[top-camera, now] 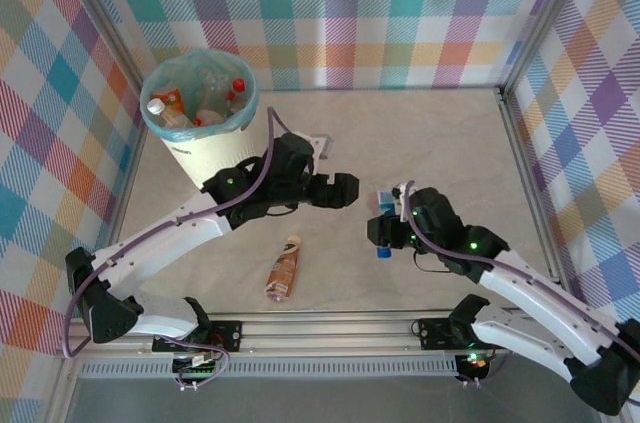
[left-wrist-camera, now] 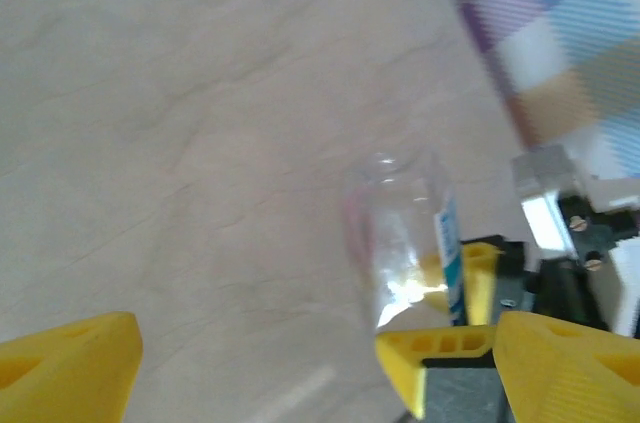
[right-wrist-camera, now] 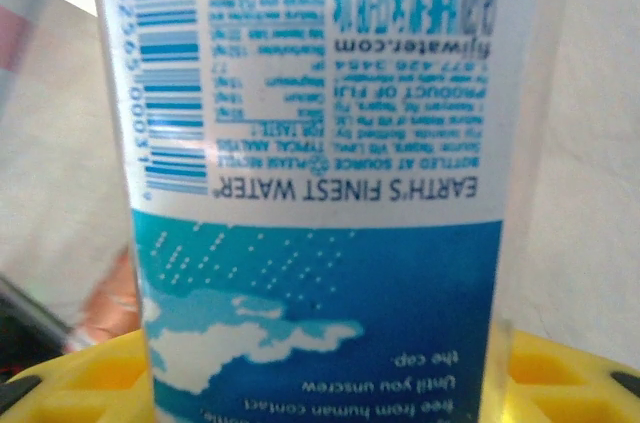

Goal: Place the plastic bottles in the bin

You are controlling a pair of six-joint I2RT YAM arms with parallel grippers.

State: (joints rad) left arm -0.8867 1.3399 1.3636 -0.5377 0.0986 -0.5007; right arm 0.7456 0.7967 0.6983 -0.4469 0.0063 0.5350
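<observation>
Several plastic bottles [top-camera: 168, 108] already lie in the bin [top-camera: 215, 158] at the far left of the table [top-camera: 440, 133]. Two are left outside: a clear water bottle [right-wrist-camera: 320, 193] clamped between the jaws of the right gripper [top-camera: 385, 228] near mid-table, and a brown bottle [top-camera: 284, 268] lying by the near edge. The left gripper [top-camera: 348, 190] hangs wide open and empty, between bin and water bottle.

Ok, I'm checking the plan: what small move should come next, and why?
Probably ease the open left gripper forward around the water bottle. The right gripper grips that bottle just ahead of it, and the bin stands on the left arm's side.
</observation>
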